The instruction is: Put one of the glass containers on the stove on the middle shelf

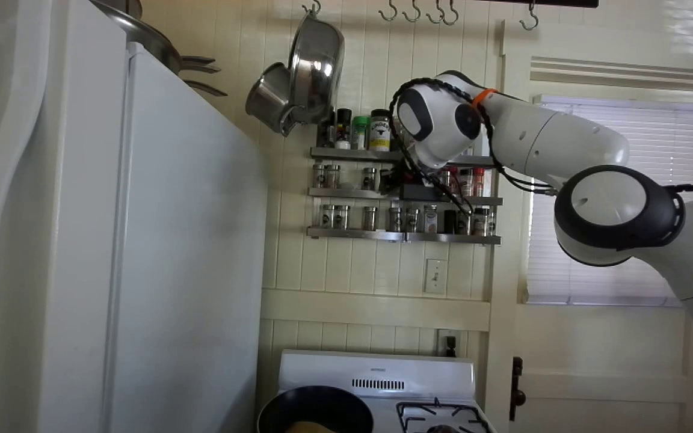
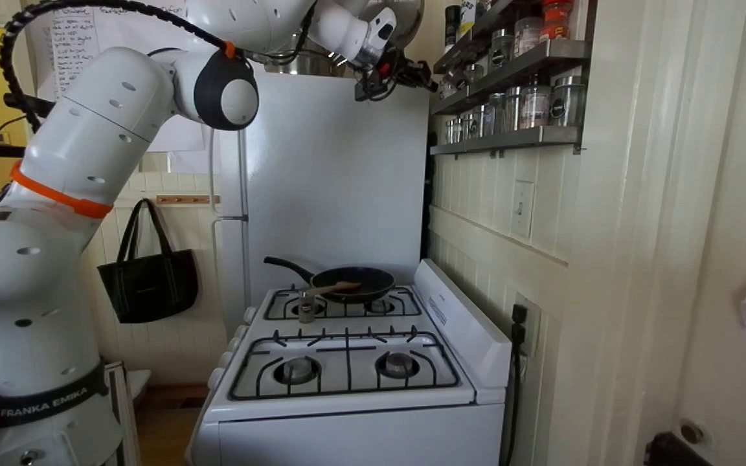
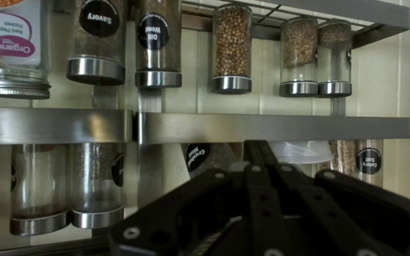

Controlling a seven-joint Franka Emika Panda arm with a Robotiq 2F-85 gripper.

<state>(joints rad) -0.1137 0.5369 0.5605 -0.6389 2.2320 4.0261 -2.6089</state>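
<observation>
The end effector (image 3: 257, 145) is clenched, fingertips together and grasping nothing, at the rail of the middle shelf (image 3: 279, 128); the wrist view is inverted. Close by the fingertips, a glass jar labelled Crushed Mint (image 3: 210, 158) leans out of upright on that shelf; whether finger and glass touch cannot be told. A small glass jar (image 2: 306, 309) stands upright on the stove (image 2: 360, 430), near the frying pan (image 2: 353, 285). Which of these two jars the task concerns is uncertain; the leaning one, being beside the end effector, is judged the likelier.

Handling, by judgement: each jar should be light, rigid and breakable, its smooth wall apt to slip or turn between hard fingers. The preferred hold is on the straight body at about mid-height, fingers square to the axis and clear of any lid, with moderate pressure. For the leaning jar, a slow push high on the body may suffice; a brisk one could knock neighbouring jars (image 3: 369, 167).
</observation>
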